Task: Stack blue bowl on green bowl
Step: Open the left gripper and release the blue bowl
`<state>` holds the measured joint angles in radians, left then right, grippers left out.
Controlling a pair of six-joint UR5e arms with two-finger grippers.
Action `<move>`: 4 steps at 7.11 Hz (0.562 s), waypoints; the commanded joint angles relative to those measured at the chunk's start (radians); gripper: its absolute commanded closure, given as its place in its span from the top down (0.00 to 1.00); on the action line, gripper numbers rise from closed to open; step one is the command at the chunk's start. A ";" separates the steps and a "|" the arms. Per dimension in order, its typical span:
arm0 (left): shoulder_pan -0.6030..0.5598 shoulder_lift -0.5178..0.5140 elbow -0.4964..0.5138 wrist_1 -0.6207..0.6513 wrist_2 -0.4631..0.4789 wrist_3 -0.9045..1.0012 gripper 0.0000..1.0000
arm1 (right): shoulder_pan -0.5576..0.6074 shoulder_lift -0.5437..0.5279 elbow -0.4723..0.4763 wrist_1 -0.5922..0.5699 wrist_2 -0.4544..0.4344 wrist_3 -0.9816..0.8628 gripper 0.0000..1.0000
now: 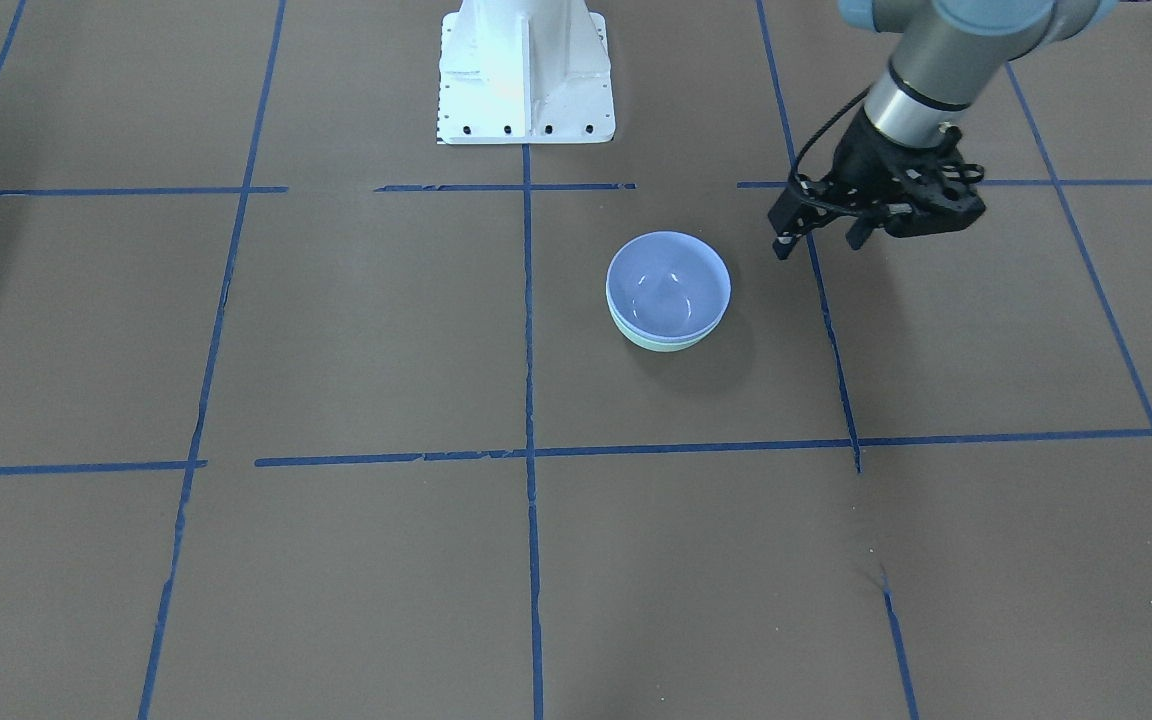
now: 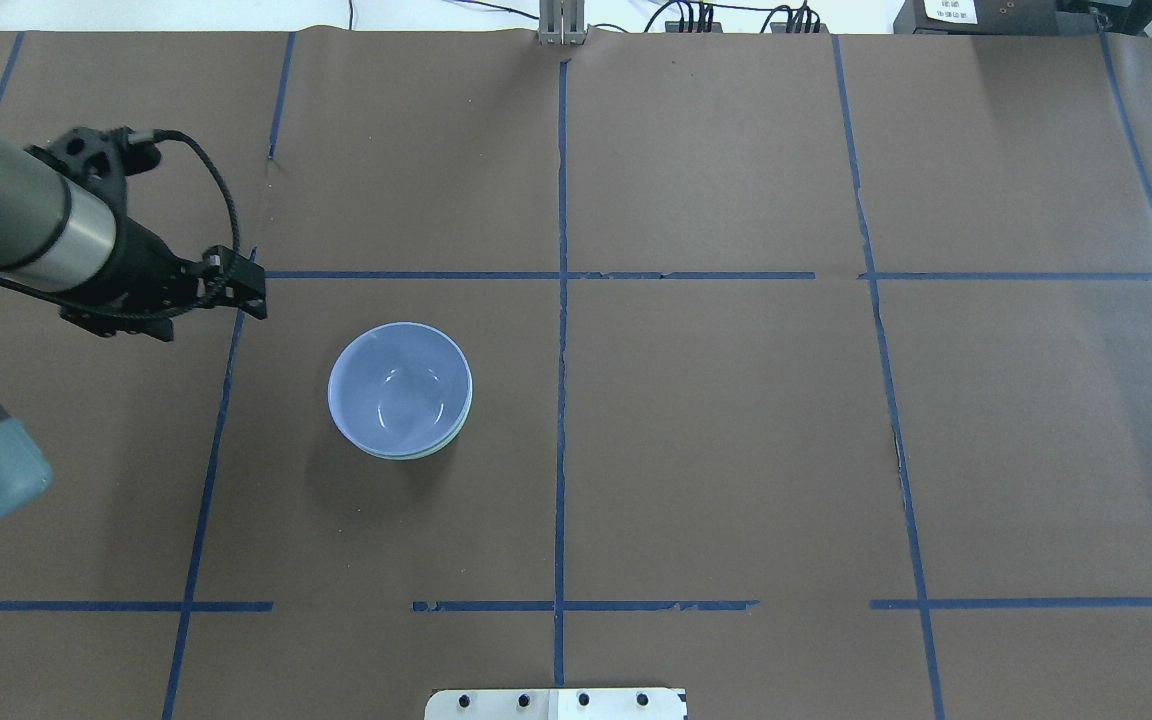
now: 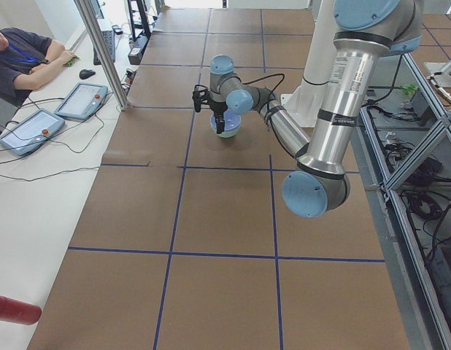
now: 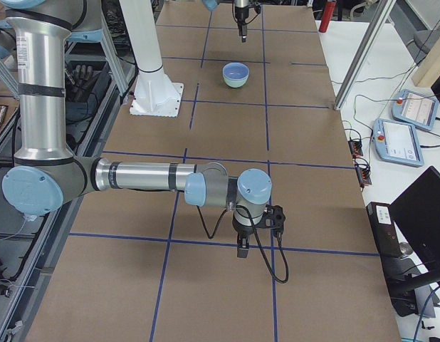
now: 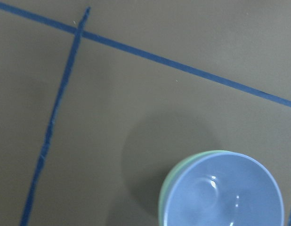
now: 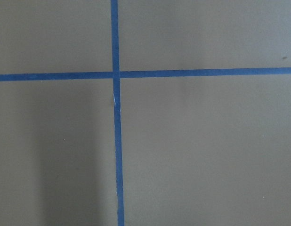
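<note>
The blue bowl [image 1: 668, 285] sits nested inside the green bowl [image 1: 648, 343], upright on the brown table. Only a thin green rim shows beneath it in the overhead view [image 2: 469, 405] and in the left wrist view [image 5: 169, 181]. My left gripper [image 1: 819, 242] hangs above the table to the side of the stack, apart from it, open and empty. In the overhead view the left gripper [image 2: 248, 292] is up and left of the blue bowl [image 2: 399, 388]. My right gripper [image 4: 243, 246] is far off over a tape crossing; I cannot tell whether it is open or shut.
Blue tape lines [image 2: 561, 300] divide the brown table into squares. A white stand [image 1: 526, 75] stands at the table's edge. An operator [image 3: 25, 62] sits with tablets [image 3: 83, 98] at a side bench.
</note>
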<state>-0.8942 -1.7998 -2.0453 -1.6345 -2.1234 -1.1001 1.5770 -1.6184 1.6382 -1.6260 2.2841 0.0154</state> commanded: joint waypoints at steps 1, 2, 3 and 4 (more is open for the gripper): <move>-0.226 0.080 0.078 0.001 -0.097 0.431 1.00 | 0.000 0.000 0.000 0.000 0.000 0.000 1.00; -0.323 0.138 0.103 0.002 -0.130 0.650 1.00 | 0.000 0.000 0.000 0.000 0.000 0.001 1.00; -0.410 0.207 0.126 0.001 -0.151 0.833 1.00 | 0.000 0.000 0.000 0.000 0.000 0.001 1.00; -0.486 0.242 0.181 -0.004 -0.152 0.990 1.00 | 0.000 0.000 0.000 0.000 0.000 0.001 1.00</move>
<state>-1.2781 -1.6154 -1.9184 -1.6344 -2.2609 -0.3243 1.5770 -1.6184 1.6383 -1.6260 2.2841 0.0167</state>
